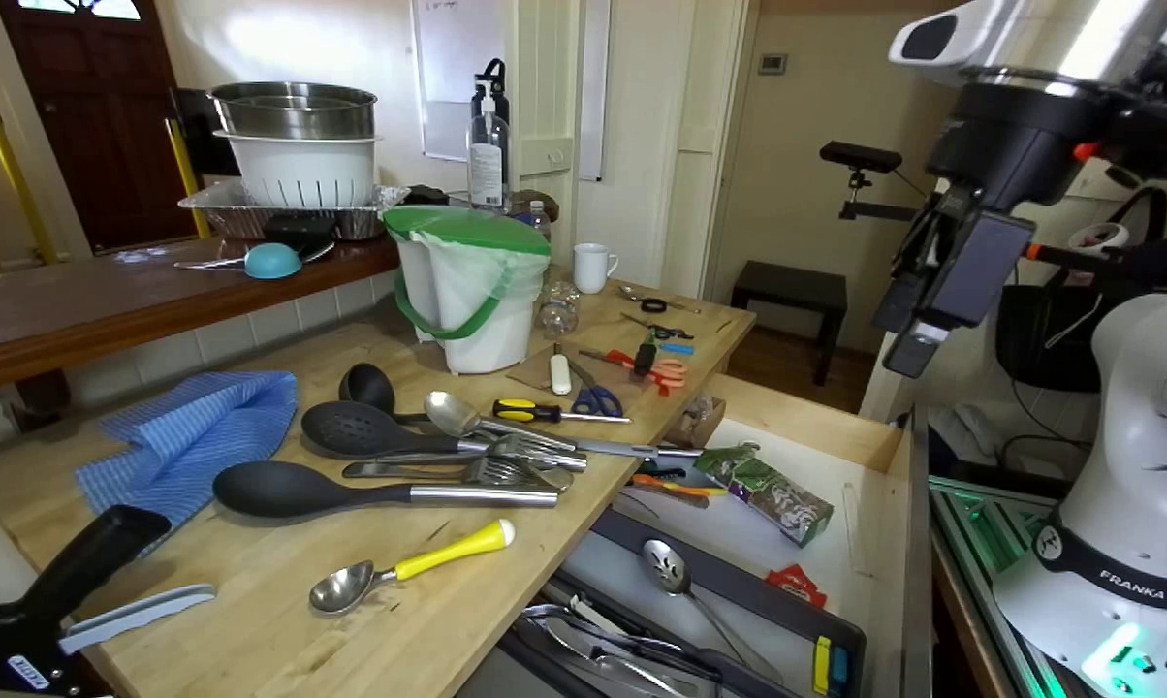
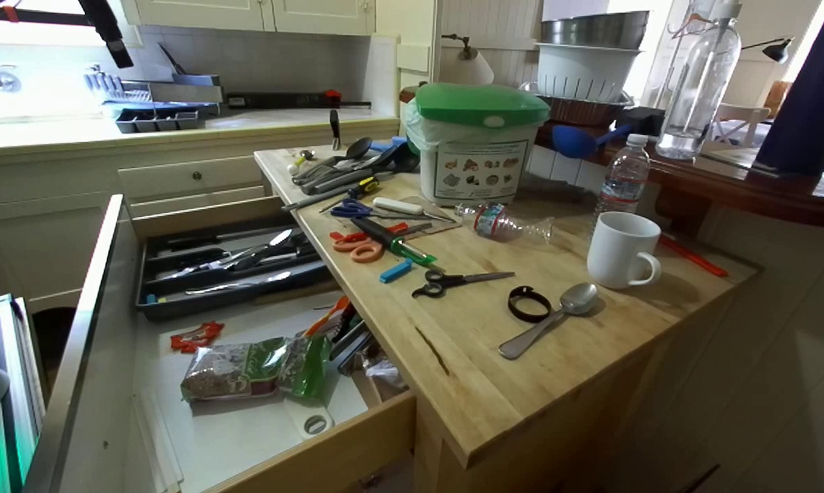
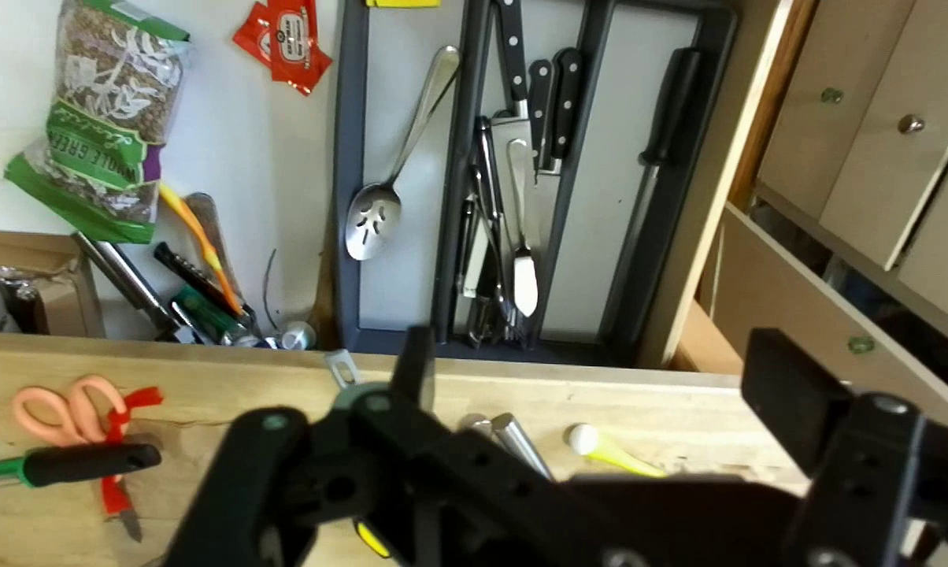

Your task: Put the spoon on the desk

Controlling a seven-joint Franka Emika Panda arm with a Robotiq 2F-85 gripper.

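Observation:
A slotted metal spoon (image 1: pixel 666 567) lies in a compartment of the dark grey cutlery tray inside the open drawer. In the wrist view the spoon (image 3: pixel 373 220) shows whole, its bowl toward the desk. The desk (image 1: pixel 273 630) is the pale wood top beside the drawer, also in an exterior view (image 2: pixel 521 390) and the wrist view (image 3: pixel 230 386). Another metal spoon (image 2: pixel 577 299) lies on the desk near a white mug. My gripper (image 1: pixel 905 332) is raised above the drawer side, apart from everything. In the wrist view its fingers (image 3: pixel 600 378) are wide apart with nothing between them.
The desk holds black ladles (image 1: pixel 312 488), a yellow-handled scoop (image 1: pixel 457 550), scissors (image 2: pixel 453 279), a green-lidded bin (image 2: pixel 477 144) and a white mug (image 2: pixel 621 250). The open drawer also holds a green bag (image 3: pixel 120 118), red packets (image 3: pixel 289 43) and knives (image 3: pixel 663 110). A dark counter (image 1: pixel 109 291) stands behind.

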